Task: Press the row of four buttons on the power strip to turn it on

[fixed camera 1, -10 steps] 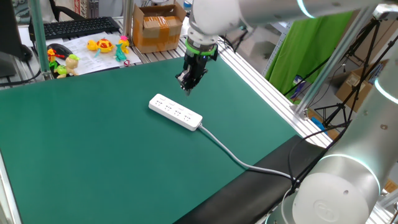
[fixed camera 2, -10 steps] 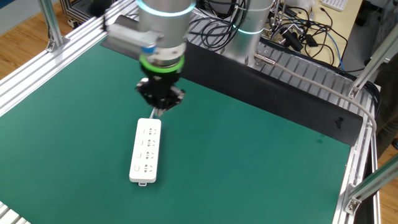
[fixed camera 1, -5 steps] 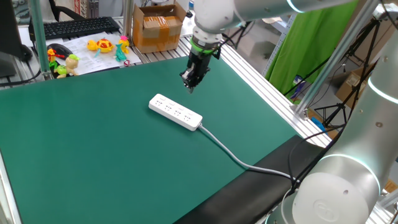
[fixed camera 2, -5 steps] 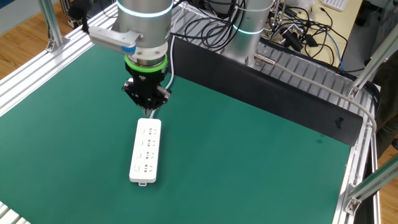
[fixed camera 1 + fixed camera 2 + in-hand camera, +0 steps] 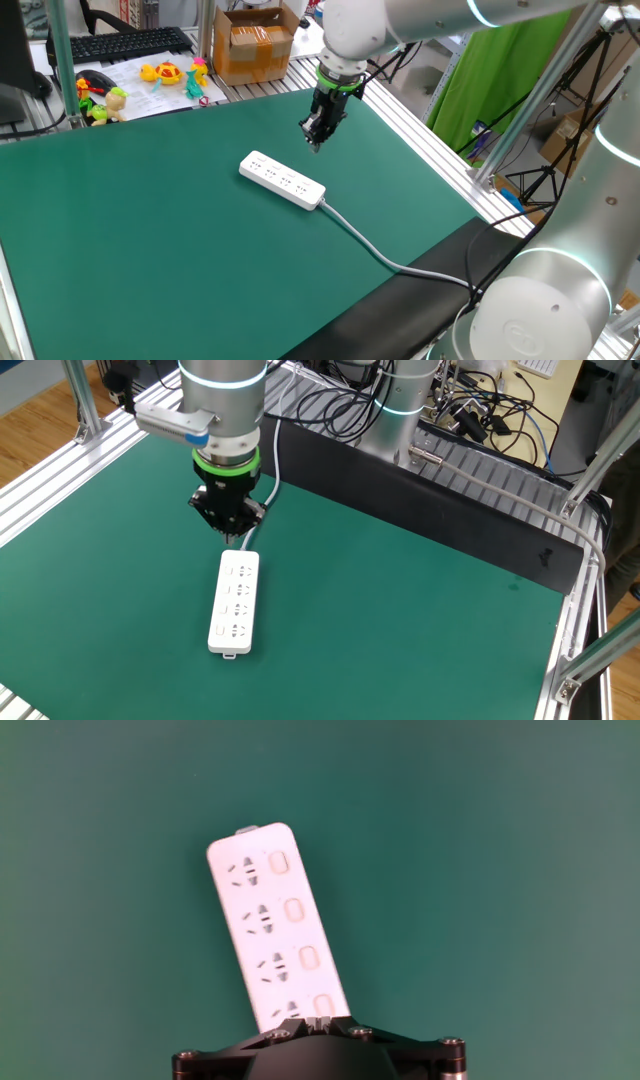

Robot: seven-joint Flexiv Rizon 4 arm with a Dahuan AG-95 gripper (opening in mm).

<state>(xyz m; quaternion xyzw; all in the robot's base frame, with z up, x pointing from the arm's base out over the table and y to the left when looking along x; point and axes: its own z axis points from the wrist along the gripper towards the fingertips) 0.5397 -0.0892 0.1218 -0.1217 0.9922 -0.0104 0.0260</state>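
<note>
1. The strip point(image 5: 282, 180) lies flat near the middle of the green table point(image 5: 150, 260), its cable point(image 5: 365, 245) trailing toward the table's near edge in one fixed view.
2. Its four buttons point(image 5: 296, 957) run in a row beside the socket groups; none is being touched.
3. The gripper point(image 5: 232, 533) hangs above the cable end of the strip, fingers closed together, holding nothing.
4. Risks, as I judge them: the strip sits loose and skewed in the hand view, so an off-centre push could slide it, land on a socket instead, or skip a button.
</note>
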